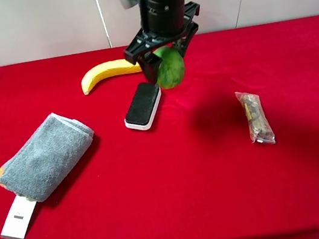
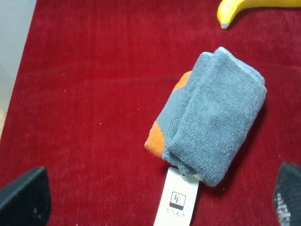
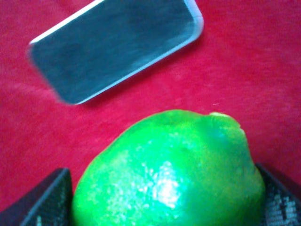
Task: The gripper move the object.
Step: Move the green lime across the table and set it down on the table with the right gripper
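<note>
Right wrist view gives you the green fruit (image 3: 169, 174) up close, glossy and mottled. The right tool (image 3: 164, 207) is pinching it, with a black finger (image 3: 44, 200) pressed against each side. From the exterior high view you see the fruit hanging in that tool over the far middle of the worktop (image 1: 179, 202), clear of the red cloth; its shadow falls on the cloth off to the right.

Just beside the fruit, on its near-left side, an eraser block (image 1: 142, 106) with a black top and white rim lies flat and slightly askew. Behind the block you find a yellow banana (image 1: 109, 73), one end reaching toward the tool. Well apart on the right lies a clear packet (image 1: 255, 117) with brownish contents.

On the left of the worktop sits a folded grey towel (image 1: 46, 155) with a bit of orange showing under it. A white tag (image 1: 18, 218) sticks out from its near end.

Your left tool (image 2: 155, 202) hangs above that towel, its two dark fingers (image 2: 23, 200) spread wide at opposite edges of the left wrist view, gripping nothing.
</note>
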Tool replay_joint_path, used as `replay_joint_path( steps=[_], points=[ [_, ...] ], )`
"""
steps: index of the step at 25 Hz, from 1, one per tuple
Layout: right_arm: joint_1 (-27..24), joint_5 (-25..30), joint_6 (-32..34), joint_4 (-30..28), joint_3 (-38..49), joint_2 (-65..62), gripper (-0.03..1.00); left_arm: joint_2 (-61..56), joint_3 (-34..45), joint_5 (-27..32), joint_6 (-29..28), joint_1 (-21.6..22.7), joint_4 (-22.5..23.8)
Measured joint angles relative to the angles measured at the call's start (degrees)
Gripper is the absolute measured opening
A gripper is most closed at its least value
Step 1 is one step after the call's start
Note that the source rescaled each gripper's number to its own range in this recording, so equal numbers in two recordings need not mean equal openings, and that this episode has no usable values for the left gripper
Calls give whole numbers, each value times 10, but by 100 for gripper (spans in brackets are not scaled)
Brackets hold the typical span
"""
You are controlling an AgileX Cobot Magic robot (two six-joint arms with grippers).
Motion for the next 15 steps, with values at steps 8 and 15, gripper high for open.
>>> replay_joint_path(
  steps=[8, 15],
  points=[
    [65, -51, -1, 5, 122, -71, 0, 0, 0, 0, 0, 0, 0],
    [119, -121, -10, 40, 213, -86, 0, 0, 0, 0, 0, 0, 0]
  ],
)
